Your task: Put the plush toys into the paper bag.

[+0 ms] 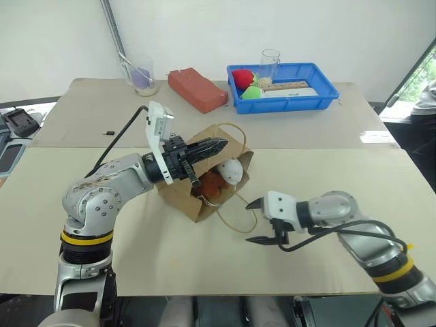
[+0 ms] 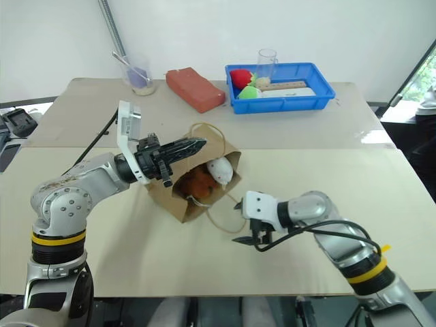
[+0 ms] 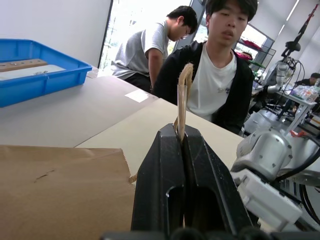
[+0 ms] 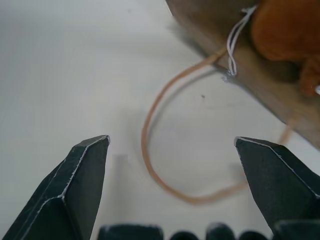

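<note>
Broadly, the table [image 1: 327,184] is laid with the paper bag [image 1: 178,194] at its centre, lying on its side with the mouth turned toward four o'clock. At twelve o'clock from the bag a red-orange block [image 1: 197,88] is seen, and at one o'clock a blue tray [image 1: 320,92]; both stand well apart from the work. Inside the bag's mouth both plush toys are lodged: the orange-brown toy [image 1: 210,184] deeper in, the white toy [image 1: 230,170] touching it at the upper lip. The loading is judged nearly or wholly done.

The left gripper [image 1: 216,146] is clamped together on the bag's upper twine handle [image 3: 183,95], by which the mouth is held up and wide. The right gripper [image 1: 261,221] hangs at five o'clock from the bag, its jaws spread wide and nothing between them. The lower handle [image 4: 160,150] lies as a loop on the table just before it.

For the step to be done well, the left grip is best kept firm and level, so that the mouth is not let sag onto the toys. Should either toy be judged too near the lip, it is best nudged deeper from four o'clock with the free gripper. The twine loop ought to be grasped with the right gripper.
</note>
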